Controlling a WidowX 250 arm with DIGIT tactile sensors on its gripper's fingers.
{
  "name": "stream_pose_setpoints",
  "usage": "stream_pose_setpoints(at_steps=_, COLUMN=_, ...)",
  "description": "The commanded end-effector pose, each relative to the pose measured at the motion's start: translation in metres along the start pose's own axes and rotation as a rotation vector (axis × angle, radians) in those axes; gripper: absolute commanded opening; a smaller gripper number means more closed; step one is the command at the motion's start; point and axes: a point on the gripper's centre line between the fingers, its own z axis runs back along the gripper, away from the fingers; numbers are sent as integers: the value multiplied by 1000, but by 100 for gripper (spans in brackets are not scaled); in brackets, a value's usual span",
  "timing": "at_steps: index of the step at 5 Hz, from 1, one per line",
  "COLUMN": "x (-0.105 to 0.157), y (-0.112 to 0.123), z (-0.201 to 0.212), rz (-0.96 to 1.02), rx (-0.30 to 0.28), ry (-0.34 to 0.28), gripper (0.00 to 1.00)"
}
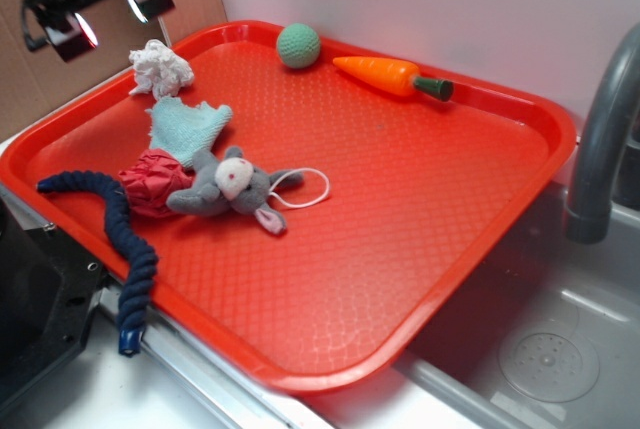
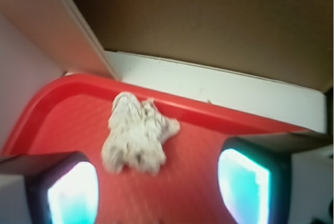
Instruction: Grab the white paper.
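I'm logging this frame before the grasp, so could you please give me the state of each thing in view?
gripper: open, above the tray's corner, holding nothing
white paper: crumpled, lying free on the tray
red tray: flat, overhanging the sink
teal cloth: flat, rumpled
plush mouse: lying down
blue rope: draped over the tray's rim

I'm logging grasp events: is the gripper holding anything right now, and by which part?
Nothing is held. The gripper is open and hangs above the tray, with the white paper lying loose between and beyond its fingers.
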Motion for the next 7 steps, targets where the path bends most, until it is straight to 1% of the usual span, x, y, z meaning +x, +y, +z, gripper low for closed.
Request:
stream_pose_setpoints(at_steps=1, x=23, y=-14, z=-35, rz=17, rx=6, ry=-82, gripper=100)
stream_pose_setpoints(at_steps=2, x=19, y=-19, z=-51, rz=-15, rx=6, ry=-60, gripper=100)
stream_pose_setpoints(at_steps=3, x=15, y=-23, z=-62, rz=-31, rx=-28, ry=-10, gripper=66)
stream_pose_setpoints(at_steps=4, x=16, y=-24, z=-66, rz=-19, rx=-25, ry=-18, gripper=0)
stream_pose_setpoints(at_steps=5, x=13, y=-22, z=-58, rz=-1, rx=-20, ry=-36, gripper=0)
stream_pose_setpoints(at_steps=6, x=12, y=-24, z=-42, rz=-66, rx=-43, ry=15, gripper=0)
stream_pose_setpoints(at_steps=7, x=7, y=-30, z=6, rz=-229, rx=-85, ry=113, gripper=0)
